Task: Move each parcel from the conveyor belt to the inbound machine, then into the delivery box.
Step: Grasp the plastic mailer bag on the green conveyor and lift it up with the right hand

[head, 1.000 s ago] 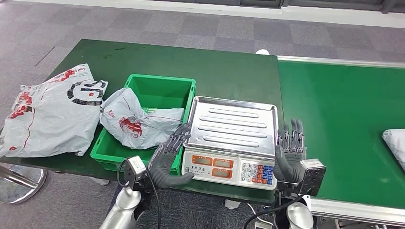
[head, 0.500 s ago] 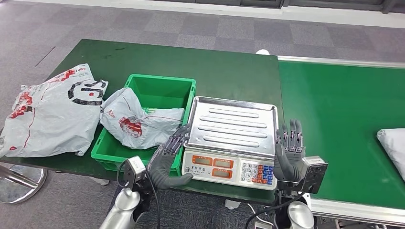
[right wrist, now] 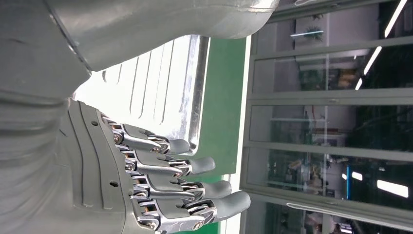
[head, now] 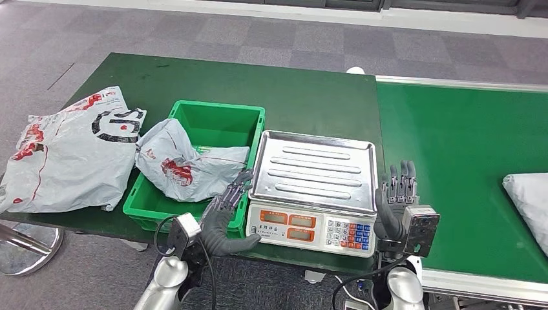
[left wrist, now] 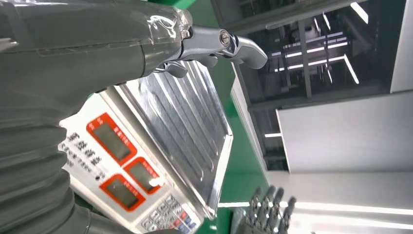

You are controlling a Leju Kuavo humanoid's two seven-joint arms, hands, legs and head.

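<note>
Green conveyor belt, parcel at edge, right hand apart

A bright green plastic crate is seen on the dark green surface. Red and black print is borne by the grey plastic parcel. Orange-red display frames mark the ribbed silver scale.
</note>
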